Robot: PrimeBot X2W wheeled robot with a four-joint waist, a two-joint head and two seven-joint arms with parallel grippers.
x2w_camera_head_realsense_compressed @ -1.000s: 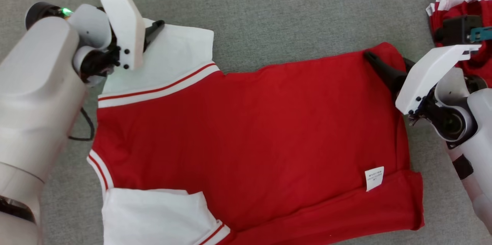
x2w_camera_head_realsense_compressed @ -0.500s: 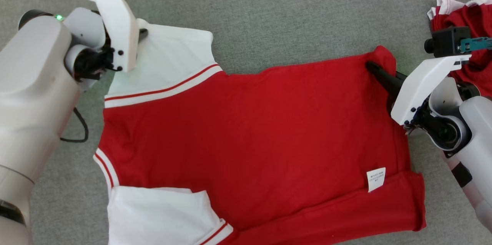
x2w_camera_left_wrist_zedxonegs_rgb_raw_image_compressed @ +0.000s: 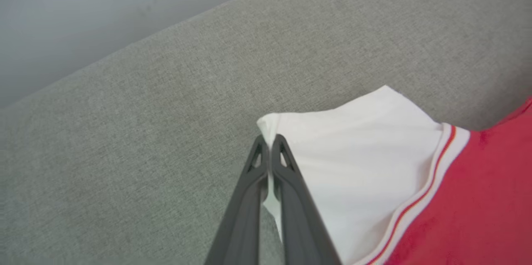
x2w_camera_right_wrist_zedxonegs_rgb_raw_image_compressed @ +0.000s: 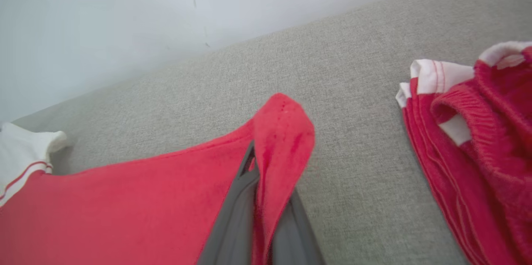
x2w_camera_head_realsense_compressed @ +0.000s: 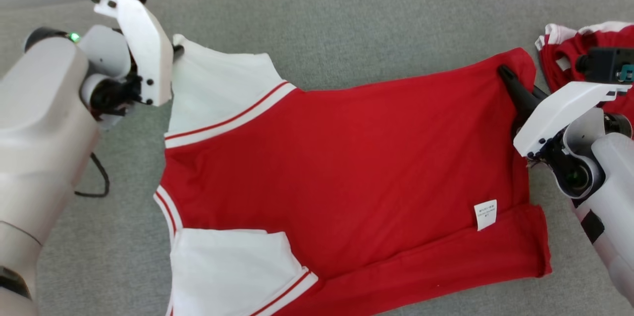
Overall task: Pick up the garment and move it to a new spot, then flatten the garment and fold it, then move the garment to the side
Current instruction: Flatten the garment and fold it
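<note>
The left gripper (x2w_camera_left_wrist_zedxonegs_rgb_raw_image_compressed: 270,138) has its two dark fingers pressed together on the very corner of the garment's far white sleeve (x2w_camera_left_wrist_zedxonegs_rgb_raw_image_compressed: 353,153). Only a thin sliver of white cloth shows between them. The right gripper (x2w_camera_right_wrist_zedxonegs_rgb_raw_image_compressed: 262,161) is clamped on the far red hem corner (x2w_camera_right_wrist_zedxonegs_rgb_raw_image_compressed: 282,123), which stands up in a bunched fold over one finger.

Between the two grips the garment (x2w_camera_head_realsense_compressed: 346,157), a red shirt with white, red-striped sleeves, lies spread across the grey surface (x2w_camera_head_realsense_compressed: 346,19). Its near sleeve (x2w_camera_head_realsense_compressed: 233,266) lies at the front edge of the head view, and a white care label (x2w_camera_head_realsense_compressed: 485,214) sits on the red near the right side. The far edge may already be slightly off the surface, but the head view does not make this clear.

A second red-and-white garment (x2w_camera_right_wrist_zedxonegs_rgb_raw_image_compressed: 478,132) lies heaped just beside the right gripper.

- **Left grip slipping:** This looks the likelier failure. The bite is shallow and right at the sleeve's tip, so any pull could draw the cloth out.
- **Sleeve stretching:** Even if the grip holds, the sleeve may stretch away from the body rather than carry it, leaving the shoulder sagging.
- **Skewed cloth:** If one arm leads the other, the far edge will twist and the flat body will wrinkle.
- **Lopsided hem:** The bunched right corner could release unevenly when let go.
- **Catching the heap:** A swing of the right arm outward could catch the neighbouring heap and drag it along.
</note>
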